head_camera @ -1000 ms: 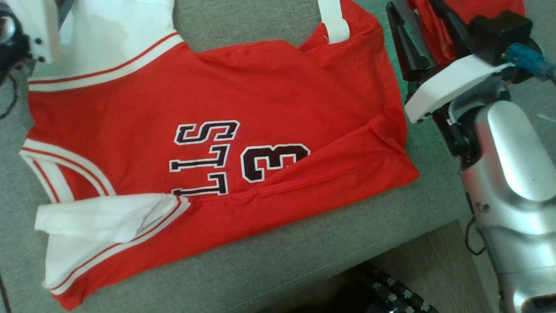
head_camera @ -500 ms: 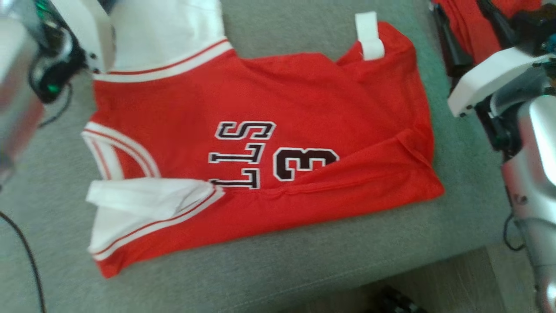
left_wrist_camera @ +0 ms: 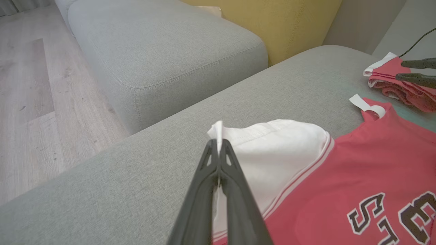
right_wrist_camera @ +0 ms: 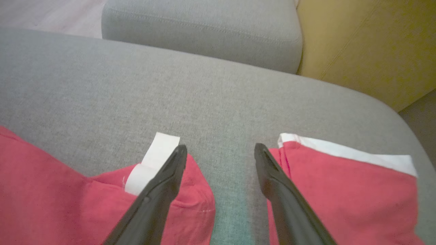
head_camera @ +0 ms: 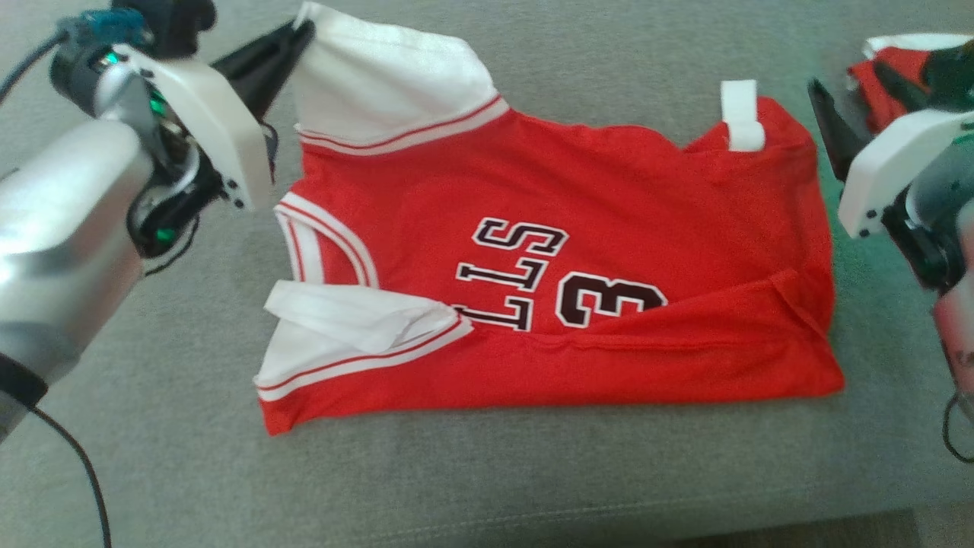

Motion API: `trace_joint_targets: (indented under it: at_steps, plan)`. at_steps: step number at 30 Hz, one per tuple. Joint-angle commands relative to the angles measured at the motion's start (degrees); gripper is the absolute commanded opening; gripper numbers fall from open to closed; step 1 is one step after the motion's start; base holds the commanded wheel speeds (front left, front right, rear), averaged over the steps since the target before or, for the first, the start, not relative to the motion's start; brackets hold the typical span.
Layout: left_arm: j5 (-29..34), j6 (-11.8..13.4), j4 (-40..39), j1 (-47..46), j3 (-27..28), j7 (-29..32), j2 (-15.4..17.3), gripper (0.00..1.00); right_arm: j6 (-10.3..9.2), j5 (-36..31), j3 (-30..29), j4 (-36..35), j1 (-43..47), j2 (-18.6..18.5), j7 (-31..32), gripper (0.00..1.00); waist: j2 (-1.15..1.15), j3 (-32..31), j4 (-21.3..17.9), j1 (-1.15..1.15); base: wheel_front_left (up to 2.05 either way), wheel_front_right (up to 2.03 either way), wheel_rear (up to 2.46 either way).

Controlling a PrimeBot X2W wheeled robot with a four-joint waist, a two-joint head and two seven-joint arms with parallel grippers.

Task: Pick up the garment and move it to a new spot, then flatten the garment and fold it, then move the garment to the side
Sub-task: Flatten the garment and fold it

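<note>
Red basketball jersey (head_camera: 578,251) lies mid-frame in the head view on the grey sofa cushion (head_camera: 487,472), partly folded, number side up, with a hem flap turned over along its lower edge. Left gripper (left_wrist_camera: 218,144) is at upper left with its fingers pressed together on the white sleeve corner (head_camera: 380,68). The cloth is pinched at the tips and raised a little off the cushion, probably a corner hold so the panel can be pulled flat or folded in. Right gripper (right_wrist_camera: 220,148) is at upper right, fingers apart and holding nothing. It hovers over the bare gap between the jersey's corner with the white loop tab (head_camera: 742,114) and a second red garment (right_wrist_camera: 340,190), and looks staged to take that corner as the matching hold. Versus a second earlier, the left fingers have gone from spread to clamped on the cloth. The whole head view has slid sideways, which is camera movement, and the jersey's lay looks unchanged. The right fingers keep the same wide spread.
</note>
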Motion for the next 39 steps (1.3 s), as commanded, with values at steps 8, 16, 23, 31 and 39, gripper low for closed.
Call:
trace_joint_targets:
  at_steps: [8,16,23,31,39]
  plan:
    - [-0.1,0.1,-4.1,-1.5,0.9,-0.8,3.1,0.0,-0.04,3.2,5.8,4.5,-0.6,-2.3,4.0,1.0,0.0,0.2,2.8,0.01,0.0,0.0,0.0]
    - [-0.1,0.1,-4.7,-1.7,0.5,-0.8,3.1,0.0,-0.04,4.6,9.1,10.1,-2.8,-3.0,5.7,1.0,0.0,0.7,3.8,0.01,0.0,0.0,0.0]
    - [-0.4,0.1,-4.3,-1.0,0.2,-1.1,2.9,0.0,-0.04,4.8,9.8,14.1,-3.7,-2.3,6.3,1.0,0.0,0.3,3.9,0.01,0.0,0.0,0.0]
    - [-0.6,0.1,-2.9,-0.3,-0.1,-1.6,3.2,0.0,-0.04,7.1,11.0,15.6,-4.1,-1.5,7.1,0.0,0.0,-0.9,3.2,0.01,0.0,0.0,0.0]
    - [-0.7,0.4,1.4,-0.7,1.1,-4.0,2.9,0.0,-0.04,11.2,10.5,13.4,-7.0,-1.8,5.3,0.0,0.0,-1.8,2.7,0.01,0.0,0.0,0.0]
